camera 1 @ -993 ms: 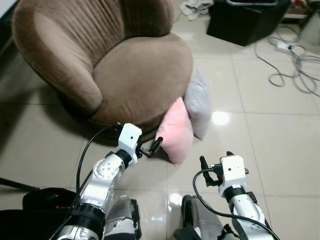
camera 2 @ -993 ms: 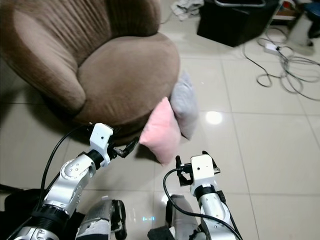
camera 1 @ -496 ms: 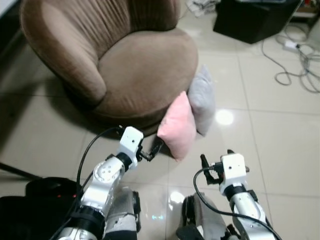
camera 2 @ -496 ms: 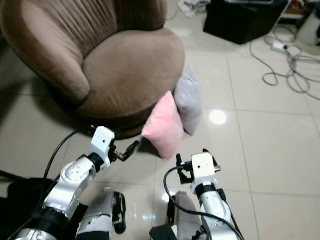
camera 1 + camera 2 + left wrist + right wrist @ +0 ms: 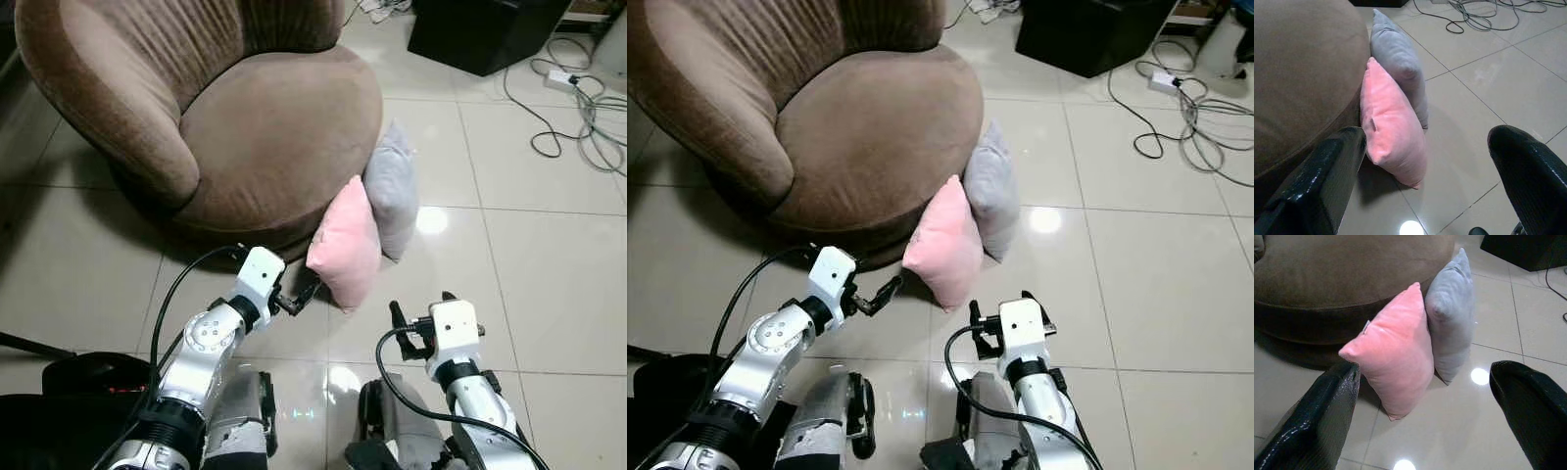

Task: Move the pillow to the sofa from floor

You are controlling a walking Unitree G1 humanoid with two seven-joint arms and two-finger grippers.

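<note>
Hovering wide open & empty: left end effector [image 5: 302,295], right end effector [image 5: 400,326], near pink pillow [image 5: 345,243].

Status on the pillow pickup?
Left gripper open, just short of pink pillow. Right gripper open, empty, nearer the robot. Pink pillow upright on floor against sofa, grey pillow leaning behind it. Nothing blocking.

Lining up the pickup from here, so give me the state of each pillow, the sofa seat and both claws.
pink pillow: on the floor, standing on edge, leaning on the sofa base, ungrasped
grey pillow: on the floor, upright, pressed against the pink one
sofa: seat bare
left claw: open, just short of the pink pillow
right claw: open, holding nothing
</note>
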